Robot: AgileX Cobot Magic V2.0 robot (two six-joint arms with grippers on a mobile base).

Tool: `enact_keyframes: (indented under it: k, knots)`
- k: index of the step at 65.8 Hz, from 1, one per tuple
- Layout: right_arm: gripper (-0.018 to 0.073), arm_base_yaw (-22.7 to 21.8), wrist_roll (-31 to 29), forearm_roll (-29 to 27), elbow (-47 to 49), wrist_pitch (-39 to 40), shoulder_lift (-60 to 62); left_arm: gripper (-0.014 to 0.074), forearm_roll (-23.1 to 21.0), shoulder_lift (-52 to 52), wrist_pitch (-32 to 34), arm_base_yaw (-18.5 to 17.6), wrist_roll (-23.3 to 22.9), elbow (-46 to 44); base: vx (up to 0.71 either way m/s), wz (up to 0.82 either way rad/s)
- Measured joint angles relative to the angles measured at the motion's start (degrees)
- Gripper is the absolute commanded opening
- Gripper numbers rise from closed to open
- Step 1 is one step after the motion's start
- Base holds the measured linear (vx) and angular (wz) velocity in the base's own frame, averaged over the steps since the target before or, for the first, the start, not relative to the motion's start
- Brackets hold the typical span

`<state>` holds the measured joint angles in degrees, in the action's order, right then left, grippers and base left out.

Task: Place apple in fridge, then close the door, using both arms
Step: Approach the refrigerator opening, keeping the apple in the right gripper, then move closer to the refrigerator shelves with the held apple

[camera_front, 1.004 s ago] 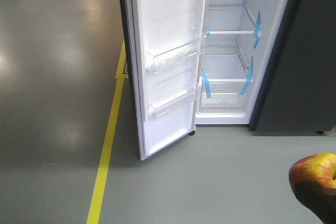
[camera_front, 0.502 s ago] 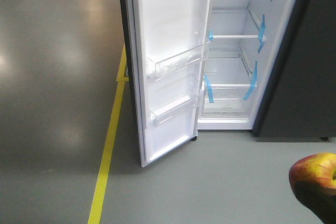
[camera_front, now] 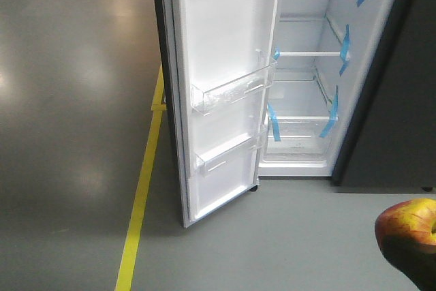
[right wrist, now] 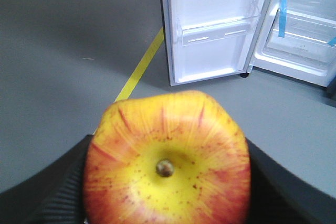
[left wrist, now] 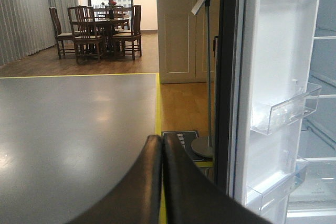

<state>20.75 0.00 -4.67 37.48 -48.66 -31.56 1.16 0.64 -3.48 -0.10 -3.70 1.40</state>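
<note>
Right wrist-mounted view: the apple fills the lower half of the picture, stem end facing the camera. It is round, yellow around the short brown stem, with red streaks and fine red speckles spreading out to a mostly red edge. The right gripper is clenched on it, and its black fingers press against the fruit from both sides. The apple is held in the air above the grey floor, well apart from the fridge.

Exterior front-facing view: the apple shows in the bottom right corner, red and yellow, with a dark shape beneath it. The fridge stands ahead with its white inside visible, crossed by white shelves and marked with strips of blue tape. The door is swung wide open to the left, its white lining facing the camera, with clear plastic bins fixed across it. A yellow line runs along the floor beside the door.

Left wrist-mounted view: the left gripper is closed, its two black fingers pressed together with nothing between them. It points ahead, past the left of the open door, and is still well away from it.
</note>
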Motion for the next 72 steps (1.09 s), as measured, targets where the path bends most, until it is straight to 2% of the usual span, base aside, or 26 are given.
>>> enact_keyframes:
  k: [72]
  knots:
    - [0.0344, 0.0, 0.0, 0.0, 0.0, 0.0, 0.0, -0.0006, 0.0, 0.0, 0.0, 0.0, 0.0, 0.0, 0.1, 0.01]
